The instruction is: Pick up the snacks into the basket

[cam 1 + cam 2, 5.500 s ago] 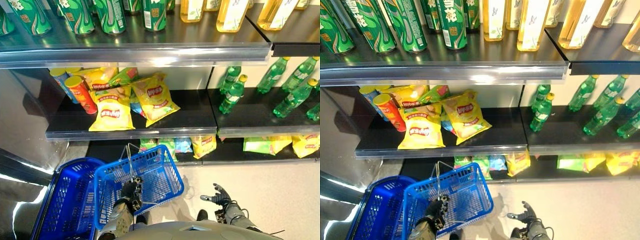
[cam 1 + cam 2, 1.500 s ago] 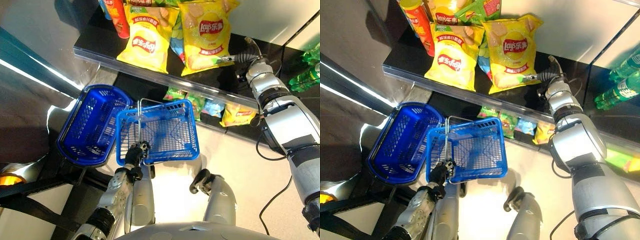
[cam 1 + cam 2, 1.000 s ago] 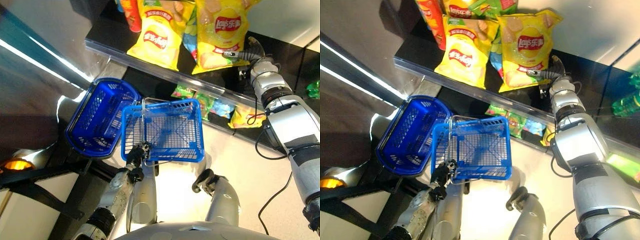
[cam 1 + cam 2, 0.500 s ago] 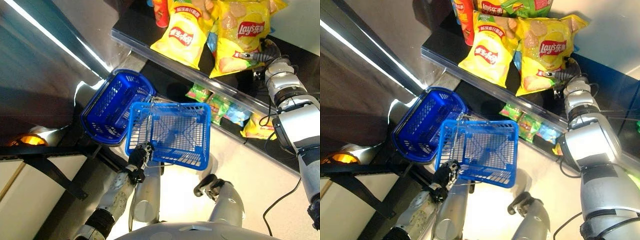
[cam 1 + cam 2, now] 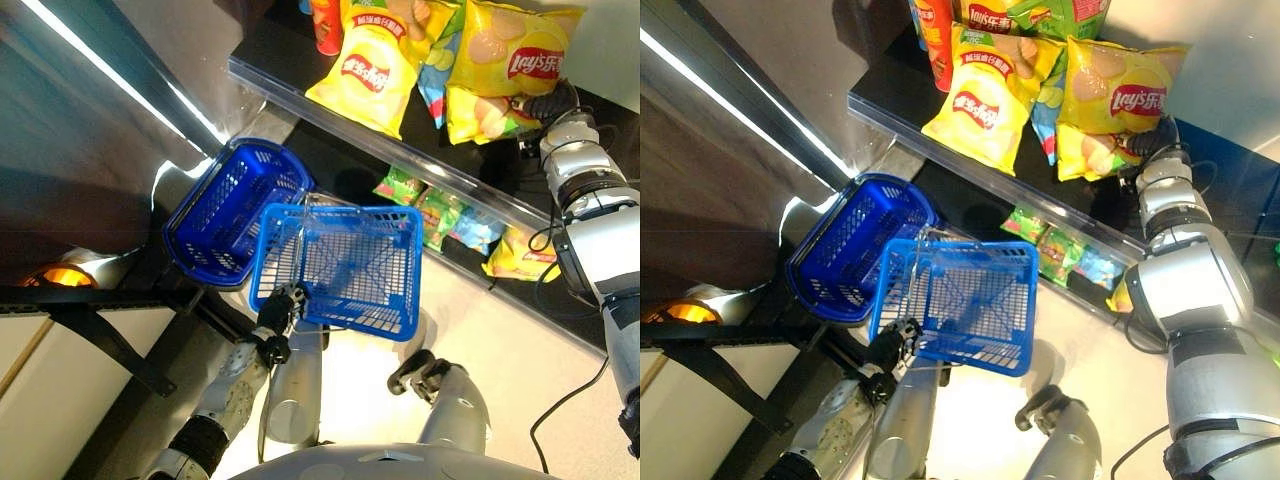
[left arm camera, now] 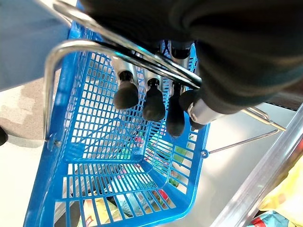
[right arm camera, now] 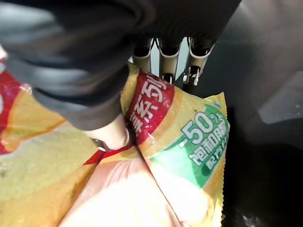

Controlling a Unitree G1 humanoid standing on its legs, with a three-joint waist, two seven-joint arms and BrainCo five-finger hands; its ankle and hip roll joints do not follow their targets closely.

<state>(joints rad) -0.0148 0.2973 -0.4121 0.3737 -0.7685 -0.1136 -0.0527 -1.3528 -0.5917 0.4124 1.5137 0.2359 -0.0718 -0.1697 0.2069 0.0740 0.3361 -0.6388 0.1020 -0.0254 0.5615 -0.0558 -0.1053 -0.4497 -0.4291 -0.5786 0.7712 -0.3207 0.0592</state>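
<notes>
Since half a second ago the right-hand yellow chip bag (image 5: 505, 70) has tipped up off the shelf at its near corner, and the right hand (image 5: 545, 103) has closed in on that corner; the basket has not changed place.

Nearest, the left hand (image 6: 156, 97) is curled round the wire handle (image 6: 94, 45) of the light blue basket (image 5: 345, 268), holding it low in front of the robot with its mouth up. Nothing lies in it; packets show only through its mesh. Just beside it a darker blue basket (image 5: 232, 208) sits tilted on the floor.

Farther out, on the black shelf (image 5: 300, 85), the right hand pinches the bag's lower corner, thumb (image 7: 111, 135) on the printed face and fingers (image 7: 168, 61) behind it. A second yellow chip bag (image 5: 365, 72) lies to its left, with a red tube (image 5: 325, 22) beyond.

This looks like the grasp-and-lift step of the first pick. Next the hand would need to draw the bag clear of the shelf lip and swing it back over the light blue basket. A corner pinch on a slick, puffy bag may slip, so the lift calls for care.
</notes>
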